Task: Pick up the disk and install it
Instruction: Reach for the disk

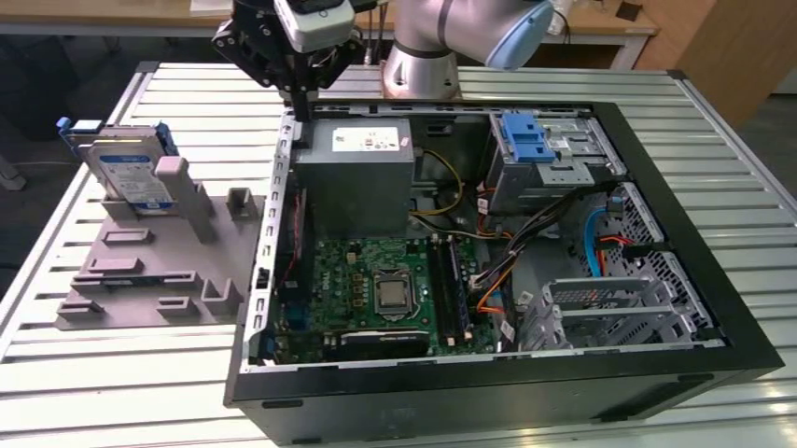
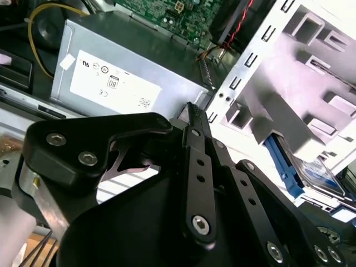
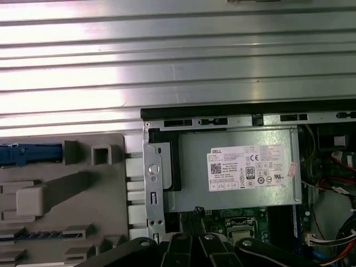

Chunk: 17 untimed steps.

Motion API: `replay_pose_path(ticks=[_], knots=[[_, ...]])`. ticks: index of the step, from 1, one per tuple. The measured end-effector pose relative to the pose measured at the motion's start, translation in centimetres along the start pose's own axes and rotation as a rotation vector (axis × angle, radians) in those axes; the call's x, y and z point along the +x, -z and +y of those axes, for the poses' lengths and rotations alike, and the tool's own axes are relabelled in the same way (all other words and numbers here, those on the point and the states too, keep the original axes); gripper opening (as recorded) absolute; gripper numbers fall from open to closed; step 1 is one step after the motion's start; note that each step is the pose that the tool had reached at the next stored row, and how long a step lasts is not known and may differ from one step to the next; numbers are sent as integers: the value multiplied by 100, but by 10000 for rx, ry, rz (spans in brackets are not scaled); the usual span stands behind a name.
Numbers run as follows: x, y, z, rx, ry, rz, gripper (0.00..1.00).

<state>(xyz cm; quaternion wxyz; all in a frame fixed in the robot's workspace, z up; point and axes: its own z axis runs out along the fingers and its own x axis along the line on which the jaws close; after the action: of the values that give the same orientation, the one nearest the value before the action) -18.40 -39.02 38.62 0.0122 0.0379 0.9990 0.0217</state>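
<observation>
Hanging over the open computer case [image 1: 498, 411] beside the power supply [image 1: 361, 163], the hand [image 1: 299, 108] had its fingers pressed together on nothing. The disk [image 1: 130, 173] stood upright in a grey fixture [image 1: 137, 280] on the slatted worktop [image 1: 125, 392], at the exterior view's left of the case, well apart from the hand. In the second wrist view the hand's black linkage covered much of the scene, and the disk [image 2: 318, 173] was partly hidden behind the fixture.
</observation>
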Motion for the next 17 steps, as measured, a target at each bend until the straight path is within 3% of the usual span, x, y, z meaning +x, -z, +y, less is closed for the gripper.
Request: replay_pose_path(ticks=[9, 17], knots=[[6, -1, 2, 0, -1, 0, 11], [70, -3, 42, 1, 0, 3, 11]])
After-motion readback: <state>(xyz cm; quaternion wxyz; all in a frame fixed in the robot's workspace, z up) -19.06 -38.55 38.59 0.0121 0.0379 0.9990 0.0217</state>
